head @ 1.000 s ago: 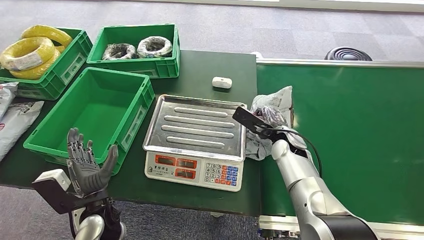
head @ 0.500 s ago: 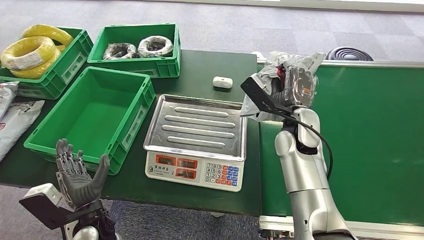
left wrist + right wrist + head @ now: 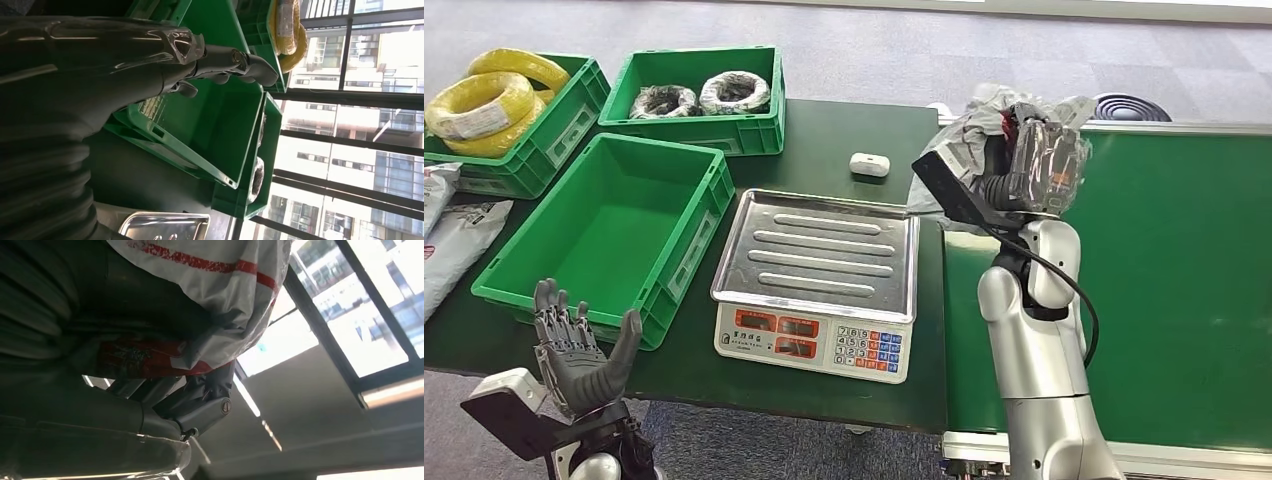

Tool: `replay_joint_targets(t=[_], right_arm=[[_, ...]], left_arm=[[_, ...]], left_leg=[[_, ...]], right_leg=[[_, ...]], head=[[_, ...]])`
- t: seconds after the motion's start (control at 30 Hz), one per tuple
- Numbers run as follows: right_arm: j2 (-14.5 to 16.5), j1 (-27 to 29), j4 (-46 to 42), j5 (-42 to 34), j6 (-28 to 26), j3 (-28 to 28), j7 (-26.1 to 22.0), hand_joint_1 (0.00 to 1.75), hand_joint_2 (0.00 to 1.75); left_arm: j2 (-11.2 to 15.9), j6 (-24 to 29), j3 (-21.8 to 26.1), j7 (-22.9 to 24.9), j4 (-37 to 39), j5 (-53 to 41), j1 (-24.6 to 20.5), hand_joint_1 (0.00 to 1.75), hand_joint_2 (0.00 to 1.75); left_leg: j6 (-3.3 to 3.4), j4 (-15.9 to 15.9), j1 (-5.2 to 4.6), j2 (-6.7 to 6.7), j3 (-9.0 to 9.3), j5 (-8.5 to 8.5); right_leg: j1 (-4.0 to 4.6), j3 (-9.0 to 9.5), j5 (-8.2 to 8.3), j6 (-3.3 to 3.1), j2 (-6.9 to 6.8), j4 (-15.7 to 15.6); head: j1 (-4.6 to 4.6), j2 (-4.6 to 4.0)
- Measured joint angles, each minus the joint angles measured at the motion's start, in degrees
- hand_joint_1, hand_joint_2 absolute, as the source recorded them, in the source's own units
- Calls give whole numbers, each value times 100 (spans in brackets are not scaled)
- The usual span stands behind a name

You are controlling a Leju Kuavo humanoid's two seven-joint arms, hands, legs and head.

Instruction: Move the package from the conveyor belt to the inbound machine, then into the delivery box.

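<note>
My right hand (image 3: 1024, 165) grips the package (image 3: 1056, 160), a crinkled clear and grey plastic bag, raised high over the left end of the green conveyor belt (image 3: 1164, 260). In the right wrist view the package (image 3: 200, 305) shows white with red stripes, pressed against the dark fingers (image 3: 200, 405). The inbound machine, a scale with a steel tray (image 3: 819, 250), stands just left of the belt, with nothing on it. The empty green delivery box (image 3: 609, 225) sits left of the scale. My left hand (image 3: 579, 350) is open by that box's near edge; its fingers (image 3: 235, 62) are spread.
A small white device (image 3: 867, 164) lies behind the scale. Two green crates at the back hold yellow coils (image 3: 484, 105) and dark wrapped coils (image 3: 699, 97). Grey bags (image 3: 449, 240) lie at the far left. A black round object (image 3: 1124, 107) sits beyond the belt.
My right hand has lifted the package off the belt and turned it upward, rising further in the last half second. My left hand has dropped slightly lower and to the left.
</note>
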Motion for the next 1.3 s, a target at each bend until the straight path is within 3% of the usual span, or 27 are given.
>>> replay_joint_targets(t=[0.13, 0.27, 0.43, 0.53, 0.8, 1.17, 1.3], right_arm=[[72, -29, -320, 564, -589, 114, 164, 175, 175], [139, -143, -320, 686, -667, 214, 156, 175, 175], [241, -376, 224, -764, -5, 540, -1140, 175, 175], [310, -547, 803, -1320, 110, 745, -1534, 175, 175], [468, -965, 2386, -1493, -145, 886, -1532, 175, 175], [547, -1183, 3535, -1501, -267, 911, -1388, 175, 175], [568, -1182, 3801, -1620, -298, 907, -1444, 0, 175]], left_arm=[[1, 62, -114, -57, 68, 25, -9, 0, 175], [1, 101, -219, -123, 179, 86, -29, 0, 175], [33, 7, -393, -207, 467, 292, -299, 0, 175], [61, -16, -480, -236, 624, 363, -462, 0, 175], [140, 17, -555, -268, 722, 408, -514, 0, 175], [197, 59, -586, -268, 722, 413, -513, 0, 175], [203, 70, -597, -268, 722, 414, -513, 0, 175]], left_leg=[[0, 0, 0, 1, 0, 0], [0, 0, 0, 1, 1, 0], [-1, 0, 1, 1, 8, 2], [-2, 0, 2, 0, 8, 4], [-2, 0, 1, -1, 1, 3], [-2, 0, 1, -1, 3, 3], [-2, 0, 1, -1, 3, 3]], right_leg=[[0, 0, 0, 0, 1, 0], [0, 3, 0, -1, 1, 0], [1, 7, 2, -1, 1, 1], [1, 7, 2, -1, 1, 5], [0, 4, 1, -1, -4, 4], [1, 3, 1, -1, -3, 4], [0, 3, 1, -1, -3, 4]], head=[[0, 0], [0, 0], [1, 0], [-1, 0], [1, 0], [0, 0], [1, 0]])
